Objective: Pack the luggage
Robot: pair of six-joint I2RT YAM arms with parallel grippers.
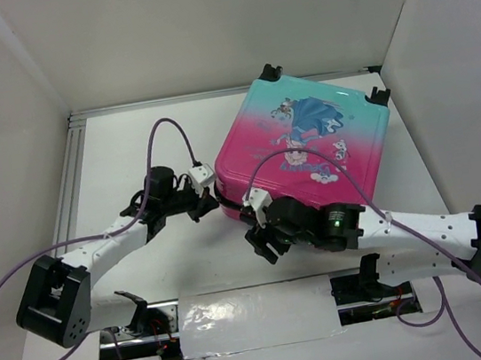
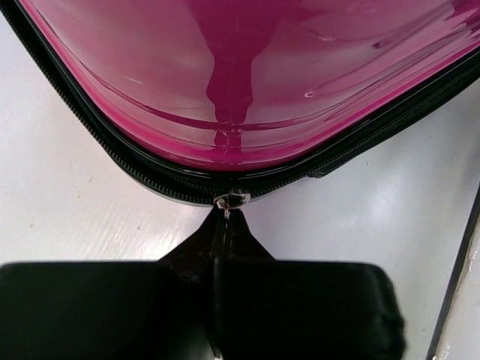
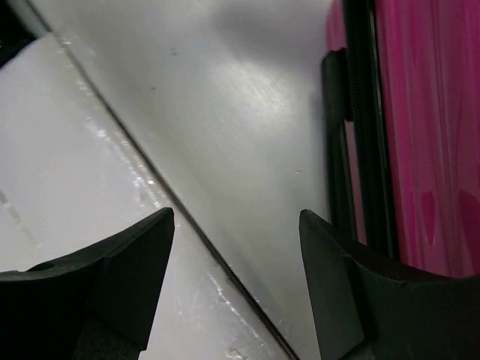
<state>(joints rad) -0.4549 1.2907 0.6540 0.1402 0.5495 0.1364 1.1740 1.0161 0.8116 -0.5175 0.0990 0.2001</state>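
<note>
Black rubbery fingers of the left claw (image 2: 225, 225) are pressing together on the small metal zip pull (image 2: 231, 201), which is sitting at the near left corner of the luggage (image 1: 308, 148). Beside it, the right claw (image 3: 236, 225) is hanging with its fingers apart and nothing between them, hovering over the white desk (image 1: 113, 162) just off the case's near edge. Beyond both claws the luggage is lying flat on the desk, closed, print side up and turned at an angle, its wheels (image 1: 270, 71) pointing toward the far wall. The black zip (image 2: 142, 172) is running round the corner under the glossy pink shell; whether it is done up all the way round I cannot tell. By its look the shell is going to be stiff and slick, so claws are likely to be sliding off its broad faces. It is probably light, and may be skidding over the smooth desk when the pull is being dragged. The pull is looking like the sensible grip for working the zip, with the other claw bracing an edge or corner. The tab is small and could be slipping out.
</note>
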